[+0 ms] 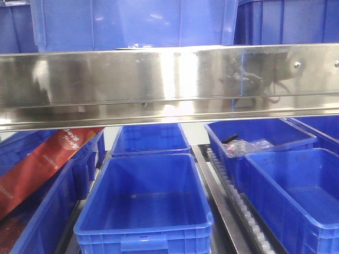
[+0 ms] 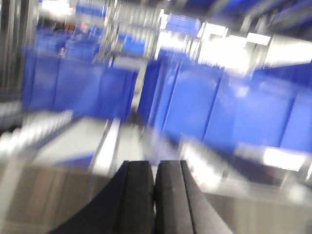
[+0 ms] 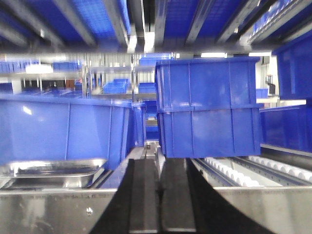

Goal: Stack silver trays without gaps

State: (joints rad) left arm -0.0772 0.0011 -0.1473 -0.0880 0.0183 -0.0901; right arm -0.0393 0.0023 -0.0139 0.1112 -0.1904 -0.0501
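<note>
Several blue bins (image 1: 143,206) sit below a steel rail (image 1: 159,79) in the front view. The left wrist view is blurred; the left pincer (image 2: 155,195) is closed and empty. In the right wrist view, the right pincer (image 3: 159,195) is closed and empty, and a silver tray (image 3: 53,168) lies apart to its left.

Glare on steel rail (image 1: 169,79), left wrist view badly motion-blurred, right wrist view slightly soft

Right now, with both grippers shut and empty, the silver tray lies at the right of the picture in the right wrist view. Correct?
No: the right wrist view shows the silver tray at the left of the picture, left of the right gripper. That gripper and the left gripper are shut and empty, as stated.
</note>
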